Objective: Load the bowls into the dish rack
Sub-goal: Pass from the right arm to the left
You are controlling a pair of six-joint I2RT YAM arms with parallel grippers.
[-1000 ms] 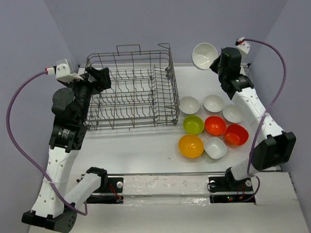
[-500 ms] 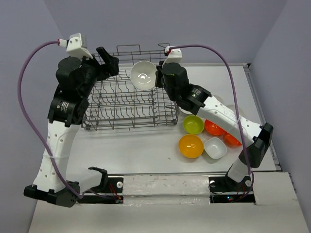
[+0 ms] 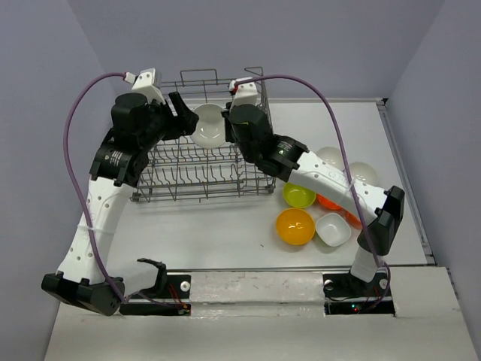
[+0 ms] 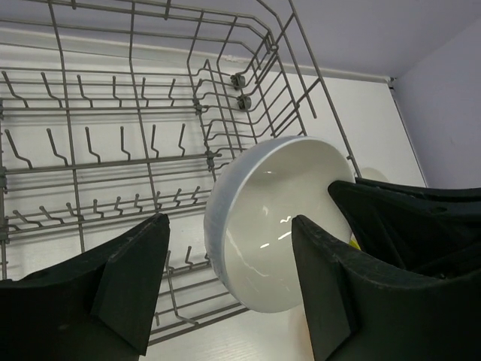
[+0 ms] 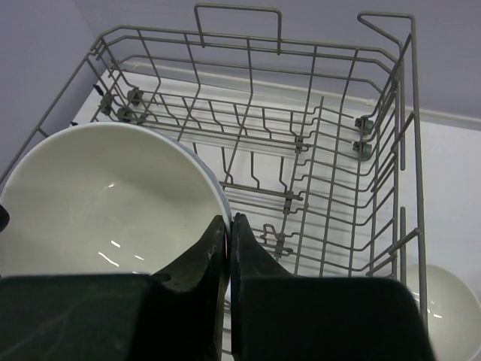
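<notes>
A white bowl (image 3: 209, 125) hangs tilted above the grey wire dish rack (image 3: 203, 162), and my right gripper (image 3: 229, 124) is shut on its rim. The right wrist view shows that rim pinched between the right gripper (image 5: 229, 222) jaws, the bowl (image 5: 105, 203) to their left. My left gripper (image 3: 186, 120) stands open around the bowl's opposite edge. In the left wrist view, the bowl (image 4: 274, 226) sits between the spread fingers (image 4: 128, 286), with a gap on the left side. Lime green (image 3: 299, 195), orange-yellow (image 3: 294, 226) and squarish white (image 3: 333, 229) bowls lie on the table right of the rack.
More bowls lie behind the right arm: two red-orange ones (image 3: 331, 201) and white ones (image 3: 331, 156) (image 3: 363, 173). The rack's tall wire sides and handle loop (image 5: 237, 11) rise around the tines. A wall closes off the far side.
My right arm has carried the white bowl from the far right to over the rack. My left arm has swung in to meet it, and its jaws have narrowed around the bowl's edge.
</notes>
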